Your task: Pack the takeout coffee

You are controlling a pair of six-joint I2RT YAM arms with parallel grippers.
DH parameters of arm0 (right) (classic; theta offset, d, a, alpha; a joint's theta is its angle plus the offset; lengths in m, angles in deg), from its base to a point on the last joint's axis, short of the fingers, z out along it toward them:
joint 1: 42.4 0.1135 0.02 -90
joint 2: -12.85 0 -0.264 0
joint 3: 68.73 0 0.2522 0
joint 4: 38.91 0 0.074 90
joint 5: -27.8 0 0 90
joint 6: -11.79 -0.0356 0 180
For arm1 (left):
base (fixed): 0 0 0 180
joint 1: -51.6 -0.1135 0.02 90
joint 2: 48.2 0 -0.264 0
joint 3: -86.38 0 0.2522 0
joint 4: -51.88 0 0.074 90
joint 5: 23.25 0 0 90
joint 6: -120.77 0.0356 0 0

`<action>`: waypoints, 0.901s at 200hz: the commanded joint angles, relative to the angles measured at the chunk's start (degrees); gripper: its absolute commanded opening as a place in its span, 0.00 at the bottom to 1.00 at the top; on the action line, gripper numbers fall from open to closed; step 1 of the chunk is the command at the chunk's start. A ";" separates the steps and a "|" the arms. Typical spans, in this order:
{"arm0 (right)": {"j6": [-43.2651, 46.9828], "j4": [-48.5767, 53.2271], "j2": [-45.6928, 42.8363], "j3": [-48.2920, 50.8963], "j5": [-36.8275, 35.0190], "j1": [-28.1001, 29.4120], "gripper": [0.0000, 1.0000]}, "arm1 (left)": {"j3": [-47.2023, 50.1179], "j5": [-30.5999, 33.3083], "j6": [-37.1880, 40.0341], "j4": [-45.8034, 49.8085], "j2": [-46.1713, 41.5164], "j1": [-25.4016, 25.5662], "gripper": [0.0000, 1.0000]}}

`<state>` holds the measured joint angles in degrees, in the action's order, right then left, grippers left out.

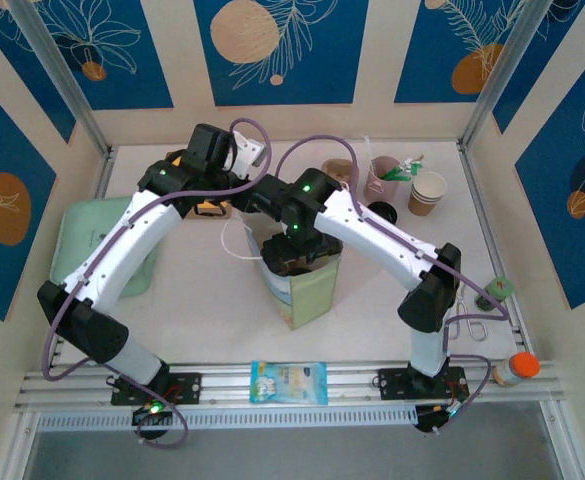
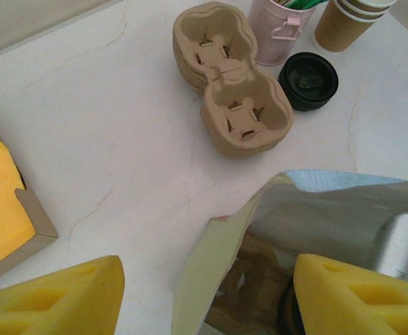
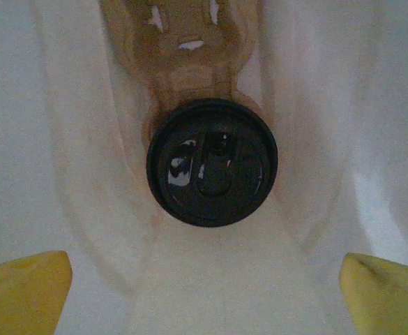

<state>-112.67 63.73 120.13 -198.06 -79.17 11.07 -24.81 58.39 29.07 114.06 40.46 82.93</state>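
Right pincer [image 3: 207, 273]: yellow fingers [image 3: 26, 289] spread wide, holding nothing; it sits in the mouth of the paper bag [image 1: 317, 295], pointing down into it.
Takeout coffee [image 3: 212, 162]: round black lid facing up, directly below the right pincer and centred between its fingers, well apart from both; it stands in a socket of the carrier in the bag, upright; a brown pulp carrier [image 3: 183, 42] shows around it and just beyond.
Left pincer [image 2: 207, 279]: fingers [image 2: 57, 296] wide apart, gripping nothing; the bag's foil-lined lip lies between them; whether either finger touches it cannot be told.
Beyond the left pincer, on the desk [image 2: 106, 118]: stacked two-cup pulp carriers [image 2: 231, 77]; further off to its right a loose black lid [image 2: 308, 80], a pink cup [image 2: 280, 28] and brown paper cups [image 2: 346, 24].
To the left pincer's left: a cardboard box [image 2: 40, 223] with yellow contents.
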 commanded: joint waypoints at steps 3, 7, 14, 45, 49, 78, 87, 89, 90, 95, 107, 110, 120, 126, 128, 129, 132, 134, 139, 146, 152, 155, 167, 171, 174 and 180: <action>1.91 2.99 0.01 -4.33 -0.95 1.02 0.99 | -1.42 -3.72 -0.89 0.13 -0.68 -0.52 0.67; 2.09 3.28 0.03 -4.93 -0.84 1.06 0.99 | -1.43 -4.05 -1.02 0.10 -0.74 -0.64 0.67; 2.46 3.73 0.03 -6.00 -0.71 1.18 0.99 | -1.53 -4.57 -1.27 0.09 -0.85 -0.82 0.68; 4.86 5.14 -0.21 -10.53 0.77 1.50 0.99 | -0.65 -8.60 -3.45 -1.43 -2.26 -2.67 0.68; 5.11 5.24 -0.23 -11.18 1.08 1.54 0.99 | -0.30 -9.28 -3.84 -1.97 -2.62 -2.99 0.68; 6.73 5.19 -2.07 -14.63 2.44 1.78 0.99 | 3.14 -14.55 -7.02 -6.61 -5.52 -5.71 0.69; 7.15 4.93 -3.00 -15.30 2.29 1.81 0.99 | 3.71 -15.01 -7.51 -7.30 -5.94 -6.25 0.69; 7.20 4.84 -3.21 -15.41 2.29 1.81 0.99 | 3.73 -15.02 -7.53 -7.36 -6.02 -6.32 0.69; 7.25 4.82 -3.26 -15.53 2.25 1.81 0.99 | 3.78 -15.06 -7.53 -7.41 -6.08 -6.34 0.69; 7.46 4.82 -3.82 -15.91 2.13 1.81 0.99 | 3.90 -14.95 -7.61 -7.42 -6.21 -6.53 0.69; 7.89 4.73 -5.03 -16.97 1.80 1.69 0.99 | 4.46 -14.90 -7.62 -7.54 -6.69 -6.97 0.69; 8.03 4.72 -5.39 -17.11 1.68 1.66 0.99 | 4.74 -15.00 -7.62 -7.64 -6.85 -7.05 0.69; 8.41 4.59 -6.35 -17.66 1.03 1.56 0.99 | 6.20 -14.99 -7.75 -8.61 -7.71 -7.24 0.69; 8.40 4.78 -6.79 -17.92 0.35 1.26 0.99 | 7.34 -15.02 -7.86 -9.62 -8.45 -7.33 0.69; 8.36 4.91 -6.95 -18.04 0.18 1.12 0.99 | 7.71 -14.95 -7.86 -10.00 -8.69 -7.34 0.69; 8.36 4.95 -7.02 -18.08 0.05 1.03 0.99 | 7.97 -14.94 -7.87 -10.19 -8.77 -7.34 0.69; 8.35 4.98 -7.25 -18.03 -0.23 0.80 0.99 | 8.63 -14.93 -7.95 -10.72 -9.25 -7.40 0.69; 8.31 5.03 -7.33 -18.03 -0.42 0.59 0.99 | 9.11 -14.87 -8.01 -11.16 -9.57 -7.42 0.69; 8.27 5.20 -7.71 -17.93 -0.75 0.15 0.99 | 10.33 -14.76 -8.13 -12.14 -10.36 -7.41 0.70; 8.27 5.32 -8.27 -17.68 -1.17 -0.52 0.99 | 12.04 -14.82 -8.39 -13.66 -11.50 -7.55 0.70; 8.27 5.40 -8.74 -17.28 -1.45 -1.26 0.99 | 13.42 -15.03 -8.50 -14.85 -12.39 -7.64 0.70; 8.22 5.37 -8.98 -17.12 -1.54 -1.63 0.99 | 14.05 -15.16 -8.57 -15.44 -12.86 -7.68 0.70; 7.84 5.12 -9.82 -16.03 -2.42 -3.00 0.99 | 16.55 -16.40 -8.77 -17.94 -14.69 -7.85 0.70; 7.68 4.95 -10.21 -15.66 -2.85 -3.50 0.99 | 17.47 -16.86 -8.92 -18.79 -15.42 -7.86 0.71; 7.54 4.86 -10.35 -15.43 -3.07 -3.85 0.99 | 18.12 -17.18 -9.14 -19.59 -15.94 -7.84 0.71; 7.28 4.76 -10.80 -14.91 -3.51 -4.70 0.99 | 19.44 -17.68 -9.53 -20.88 -16.95 -7.95 0.71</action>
<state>-105.37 67.49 111.02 -214.49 -80.15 8.97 -9.16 44.20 21.16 100.49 27.72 75.70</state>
